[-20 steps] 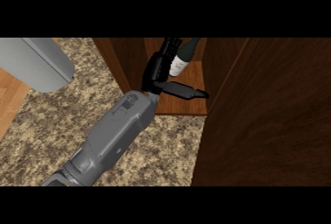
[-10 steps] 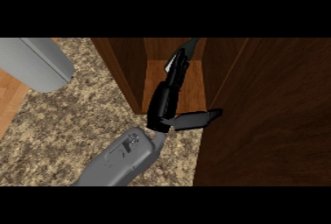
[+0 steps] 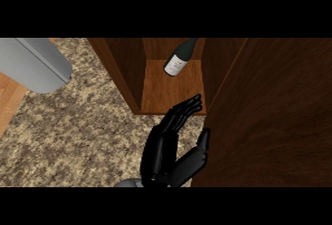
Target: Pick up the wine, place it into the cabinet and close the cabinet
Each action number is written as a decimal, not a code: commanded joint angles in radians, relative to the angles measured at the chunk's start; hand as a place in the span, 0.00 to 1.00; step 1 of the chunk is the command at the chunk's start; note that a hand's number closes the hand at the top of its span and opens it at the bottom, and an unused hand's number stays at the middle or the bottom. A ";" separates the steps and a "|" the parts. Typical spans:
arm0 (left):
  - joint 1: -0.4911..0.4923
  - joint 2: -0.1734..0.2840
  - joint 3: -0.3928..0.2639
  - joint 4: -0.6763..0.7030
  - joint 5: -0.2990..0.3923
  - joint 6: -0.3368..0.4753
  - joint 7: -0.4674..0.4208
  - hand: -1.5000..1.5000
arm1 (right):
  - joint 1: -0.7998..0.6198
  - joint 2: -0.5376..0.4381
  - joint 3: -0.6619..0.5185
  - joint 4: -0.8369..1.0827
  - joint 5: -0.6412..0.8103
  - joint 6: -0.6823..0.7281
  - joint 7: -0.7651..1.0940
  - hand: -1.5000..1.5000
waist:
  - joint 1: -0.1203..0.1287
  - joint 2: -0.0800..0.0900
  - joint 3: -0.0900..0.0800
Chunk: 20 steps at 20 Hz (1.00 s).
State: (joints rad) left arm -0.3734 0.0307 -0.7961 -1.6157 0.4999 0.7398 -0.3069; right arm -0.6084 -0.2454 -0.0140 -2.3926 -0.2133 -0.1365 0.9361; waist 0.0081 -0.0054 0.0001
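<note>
Speckled beige-and-brown granite countertop (image 3: 77,132) is spreading across the view. A curved grey metal object (image 3: 32,63) is sitting top left, a light wooden strip (image 3: 9,105) showing beside it.

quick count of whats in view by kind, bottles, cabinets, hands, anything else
wine bottle: 1, inside the cabinet
cabinet: 1, door open
hand: 1, fingers partly curled, holding nothing
grey object at the upper left, kind unclear: 1
counter: 1
total: 5
</note>
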 commanded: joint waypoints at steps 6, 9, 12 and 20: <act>0.227 0.227 -0.060 -0.369 -0.014 -0.085 0.076 1.00 | 0.022 -0.024 -0.015 -0.065 -0.026 -0.003 0.059 0.00 | -0.004 0.001 0.000; 0.372 0.290 -0.104 -0.392 -0.021 -0.154 -0.054 1.00 | -0.008 0.027 0.107 -0.069 0.017 -0.040 0.080 0.00 | 0.002 0.000 -0.002; 0.362 0.347 -0.047 -0.434 0.007 -0.187 -0.020 1.00 | -0.038 -0.018 0.124 -0.081 -0.081 0.065 0.070 1.00 | 0.001 0.000 -0.001; 0.512 0.519 0.066 -0.528 0.123 -0.380 -0.124 1.00 | -0.029 0.136 0.284 -0.043 -0.154 0.044 0.066 1.00 | 0.014 0.003 -0.003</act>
State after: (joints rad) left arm 0.0974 0.4866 -0.7848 -2.1126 0.5710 0.4522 -0.3875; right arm -0.6545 -0.1748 0.1714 -2.3953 -0.2459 -0.0917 0.9623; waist 0.0160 -0.0035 0.0041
